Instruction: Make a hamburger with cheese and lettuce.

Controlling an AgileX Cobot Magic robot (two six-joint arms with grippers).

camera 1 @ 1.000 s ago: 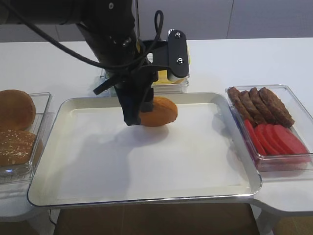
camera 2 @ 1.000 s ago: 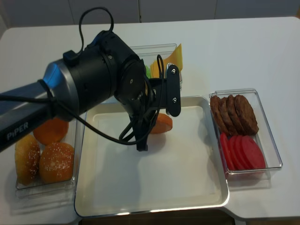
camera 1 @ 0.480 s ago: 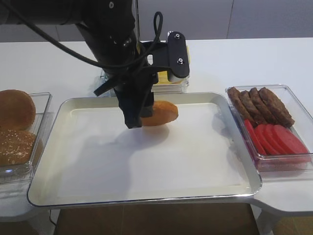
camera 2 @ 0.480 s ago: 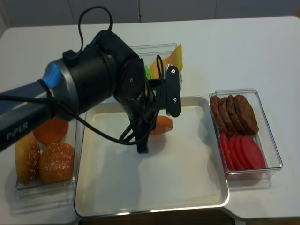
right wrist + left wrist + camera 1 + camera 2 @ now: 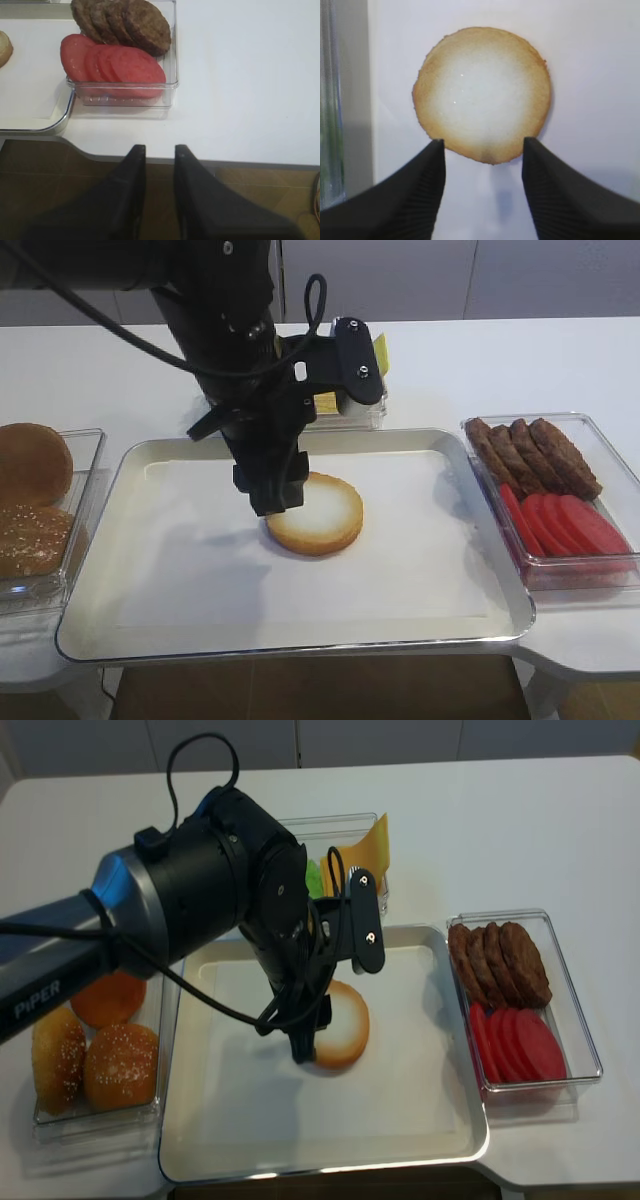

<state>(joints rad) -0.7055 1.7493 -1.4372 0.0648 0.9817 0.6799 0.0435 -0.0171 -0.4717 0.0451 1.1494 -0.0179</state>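
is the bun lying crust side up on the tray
No, the bun lies with its pale cut face up on the tray, as the left wrist view shows plainly.

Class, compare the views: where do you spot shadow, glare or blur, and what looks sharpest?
Left wrist view: bun half sharp, soft shadow under its lower right edge, left claw fingertips slightly blurred. Exterior high view: arm's faint shadow on the tray, bright rim highlights. Right wrist view: right claw dark, tomato slices evenly lit. Realsense view: softer, but with a fairly sharp arm.
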